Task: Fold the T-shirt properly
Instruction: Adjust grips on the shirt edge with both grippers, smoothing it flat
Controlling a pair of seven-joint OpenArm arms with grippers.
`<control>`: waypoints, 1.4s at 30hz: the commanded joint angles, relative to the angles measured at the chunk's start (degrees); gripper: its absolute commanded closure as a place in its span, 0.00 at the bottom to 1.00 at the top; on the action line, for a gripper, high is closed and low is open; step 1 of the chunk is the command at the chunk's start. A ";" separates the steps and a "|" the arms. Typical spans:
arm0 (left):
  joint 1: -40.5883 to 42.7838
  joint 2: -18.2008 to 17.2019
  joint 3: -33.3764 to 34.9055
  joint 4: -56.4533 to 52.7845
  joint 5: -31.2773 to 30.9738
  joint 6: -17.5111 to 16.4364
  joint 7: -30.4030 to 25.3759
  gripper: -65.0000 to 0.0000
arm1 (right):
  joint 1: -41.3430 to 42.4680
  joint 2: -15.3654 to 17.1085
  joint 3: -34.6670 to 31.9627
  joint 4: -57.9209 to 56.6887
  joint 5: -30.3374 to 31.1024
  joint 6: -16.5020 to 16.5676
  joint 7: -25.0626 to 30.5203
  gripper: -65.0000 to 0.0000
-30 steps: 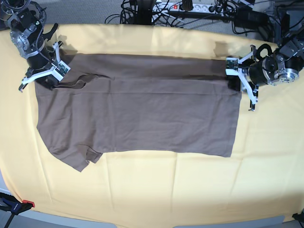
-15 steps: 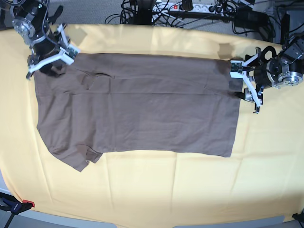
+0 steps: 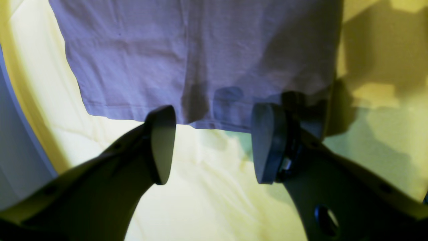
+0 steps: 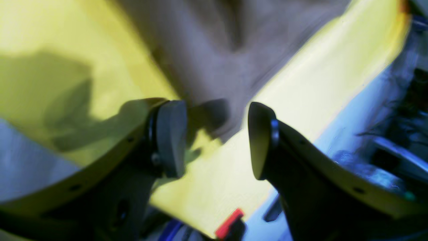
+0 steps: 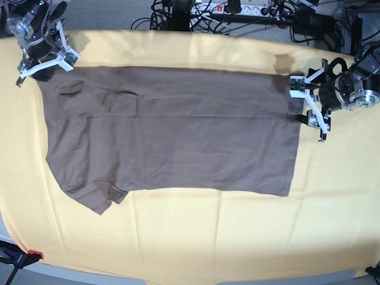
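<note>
Taupe T-shirt (image 5: pixel 172 130) lies folded lengthwise on yellow cloth (image 5: pixel 237 237) (first fold looks done); both grippers, left (image 5: pixel 310 107) and right (image 5: pixel 44 56), jaws apart, empty at far-edge corners; next needs regrasp for cross fold.

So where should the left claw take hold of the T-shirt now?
Probably the hem corner of the T-shirt nearest the left claw, approached from the hem side. The hem lies flat and straight on the yellow cloth, its edge just beyond the open claw.

Overhead base, two close wrist views

No legible text or labels anywhere
</note>
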 commanded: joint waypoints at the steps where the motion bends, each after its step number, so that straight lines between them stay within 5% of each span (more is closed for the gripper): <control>1: -0.81 -1.27 -0.74 0.52 -0.07 0.70 -0.42 0.44 | 0.35 0.83 0.81 -0.59 -0.15 -0.04 1.42 0.51; 6: -0.81 -1.27 -0.74 0.55 -0.09 0.70 -0.83 0.44 | 3.52 0.83 0.83 -4.61 2.47 2.95 3.23 0.51; 15: -0.79 -1.27 -0.72 0.52 -3.52 0.66 -0.57 0.44 | 6.27 0.83 0.83 -4.90 3.72 3.41 4.85 0.52; 17: -0.76 -1.25 -0.72 0.52 -3.56 0.66 -0.59 0.44 | 6.27 0.81 0.83 -4.90 3.93 3.76 4.85 0.63; 19: -0.79 -1.25 -0.72 0.52 -4.33 -0.11 -0.59 0.46 | 6.27 0.83 0.83 -4.90 3.78 2.95 4.83 0.87; 20: -0.76 -1.25 -0.72 0.55 -4.63 -1.62 -0.61 0.50 | 6.27 0.81 0.83 -4.90 3.69 2.34 4.83 0.99; 21: -0.63 -1.25 -0.72 0.52 -4.63 -4.24 -0.61 0.55 | 6.27 0.81 0.83 -4.90 3.69 1.57 4.83 1.00; 23: 0.02 -1.29 -0.72 0.55 -4.61 -10.00 -0.61 0.69 | 6.27 0.81 0.83 -4.90 3.69 0.24 4.83 1.00; 26: 2.21 -1.29 -0.72 0.55 -4.61 -10.00 -0.63 0.75 | 6.25 0.81 0.83 -4.90 3.69 0.09 4.81 1.00; 29: 4.42 -1.27 -0.72 0.52 -4.57 -10.00 -0.59 0.62 | 6.27 0.81 0.83 -4.90 3.72 0.09 4.81 0.97; 33: 6.10 -1.25 -0.72 0.52 -4.33 -10.00 -0.59 0.37 | 6.27 0.81 0.83 -4.90 3.72 0.07 4.81 0.73; 42: 6.05 -1.09 -0.72 -0.20 -0.79 -10.00 -0.59 0.37 | 6.27 0.81 0.83 -4.90 3.89 -1.31 4.81 0.67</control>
